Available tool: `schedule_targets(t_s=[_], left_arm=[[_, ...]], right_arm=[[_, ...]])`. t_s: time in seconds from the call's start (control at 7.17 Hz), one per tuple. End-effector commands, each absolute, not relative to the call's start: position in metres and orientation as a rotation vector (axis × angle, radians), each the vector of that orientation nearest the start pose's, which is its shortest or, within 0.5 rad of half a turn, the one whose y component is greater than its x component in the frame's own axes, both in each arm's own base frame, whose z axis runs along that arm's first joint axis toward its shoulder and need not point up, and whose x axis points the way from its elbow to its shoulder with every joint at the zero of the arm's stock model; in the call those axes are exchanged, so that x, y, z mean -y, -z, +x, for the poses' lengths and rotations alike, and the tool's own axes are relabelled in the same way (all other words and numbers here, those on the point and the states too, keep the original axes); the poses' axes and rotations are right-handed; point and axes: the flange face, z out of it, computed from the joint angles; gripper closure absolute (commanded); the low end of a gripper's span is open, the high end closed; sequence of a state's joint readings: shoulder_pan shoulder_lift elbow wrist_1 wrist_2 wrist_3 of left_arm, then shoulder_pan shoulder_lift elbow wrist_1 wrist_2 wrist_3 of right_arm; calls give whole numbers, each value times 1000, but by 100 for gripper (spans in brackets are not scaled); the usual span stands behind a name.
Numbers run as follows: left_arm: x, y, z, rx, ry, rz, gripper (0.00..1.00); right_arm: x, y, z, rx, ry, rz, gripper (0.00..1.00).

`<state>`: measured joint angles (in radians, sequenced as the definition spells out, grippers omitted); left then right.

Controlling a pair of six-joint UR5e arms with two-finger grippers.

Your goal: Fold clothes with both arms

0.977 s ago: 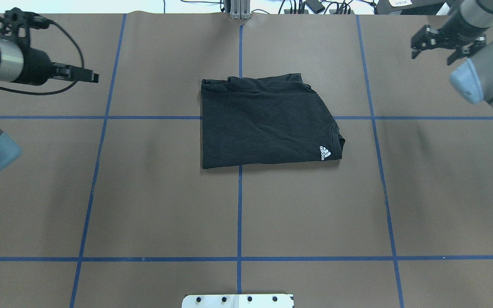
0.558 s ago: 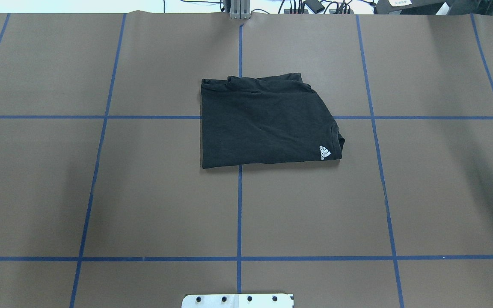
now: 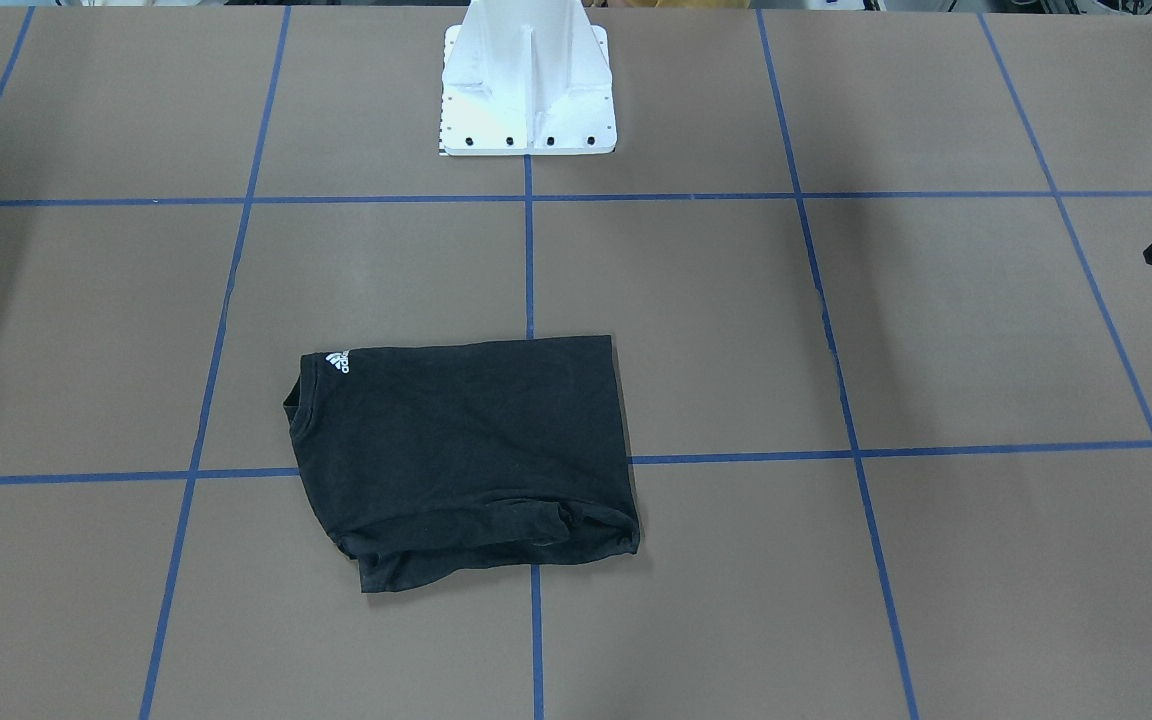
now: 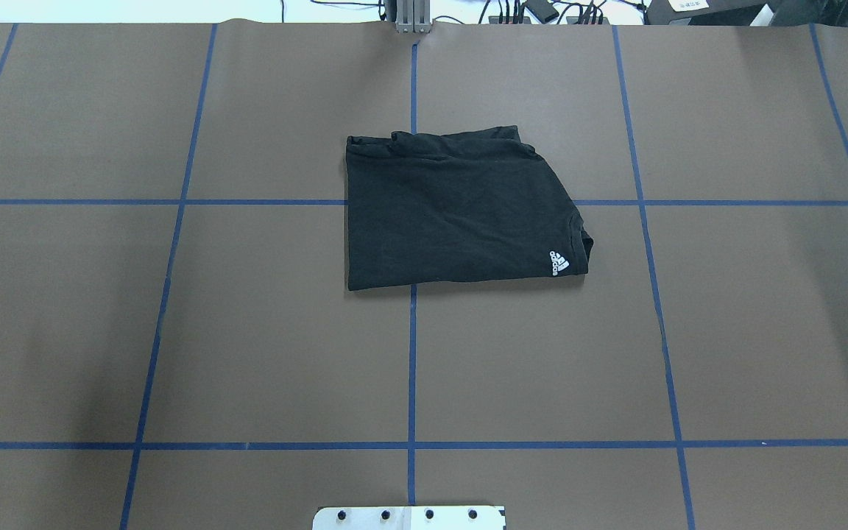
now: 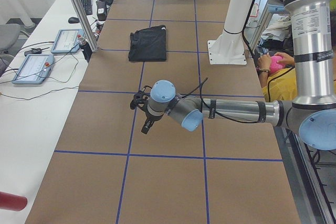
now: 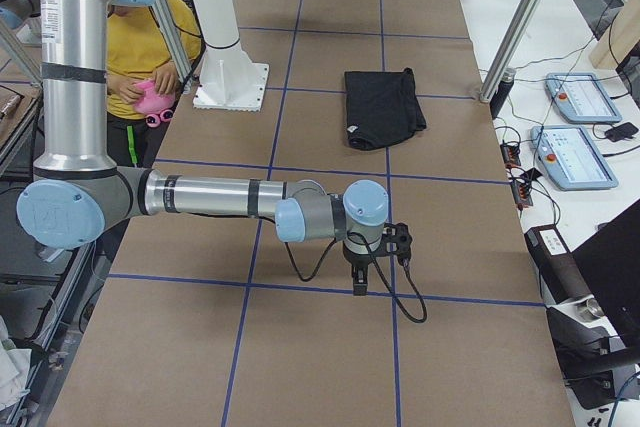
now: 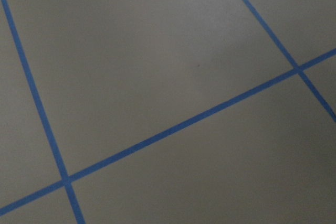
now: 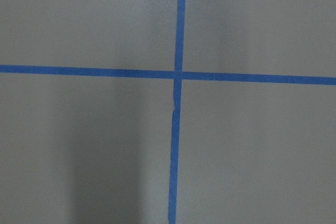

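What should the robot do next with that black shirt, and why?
Probably just park. The T-shirt lies as a folded rectangle with its logo showing. The left gripper and right gripper both hang over the table, far from it. Nothing looks left to fold.

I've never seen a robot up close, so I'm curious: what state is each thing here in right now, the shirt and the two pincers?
T-shirt: folded into a compact rectangle, lying flat on the table, white logo facing up, nothing touching it.
Left pincer: above bare table, well away from the T-shirt; open or shut cannot be told.
Right pincer: above bare table, well away from the T-shirt; open or shut cannot be told.
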<state>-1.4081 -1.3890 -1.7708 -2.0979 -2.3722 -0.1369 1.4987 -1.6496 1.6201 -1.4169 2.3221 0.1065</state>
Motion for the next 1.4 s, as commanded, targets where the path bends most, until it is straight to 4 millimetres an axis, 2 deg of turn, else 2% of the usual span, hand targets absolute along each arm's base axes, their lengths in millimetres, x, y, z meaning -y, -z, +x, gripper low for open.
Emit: schedule_targets(t_s=[0.0, 0.14, 0.28, 0.42, 0.56, 0.7, 1.26], left_arm=[[432, -575, -6, -840, -211, 380, 0], [416, -590, -9, -834, -198, 354, 0], [415, -593, -11, -830, -210, 360, 0], [415, -592, -11, -818, -270, 384, 0], [416, -604, -14, -814, -259, 367, 0], [416, -615, -24, -810, -223, 345, 0], [422, -610, -30, -817, -181, 300, 0]], right_arm=[[443, -669, 36, 756, 50, 37, 0], [425, -679, 44, 754, 69, 35, 0], [419, -667, 45, 754, 72, 43, 0], [424, -640, 36, 753, 83, 9, 0], [419, -621, 33, 741, 83, -19, 0], [415, -619, 34, 739, 83, -20, 0], [422, -613, 33, 734, 92, -2, 0]])
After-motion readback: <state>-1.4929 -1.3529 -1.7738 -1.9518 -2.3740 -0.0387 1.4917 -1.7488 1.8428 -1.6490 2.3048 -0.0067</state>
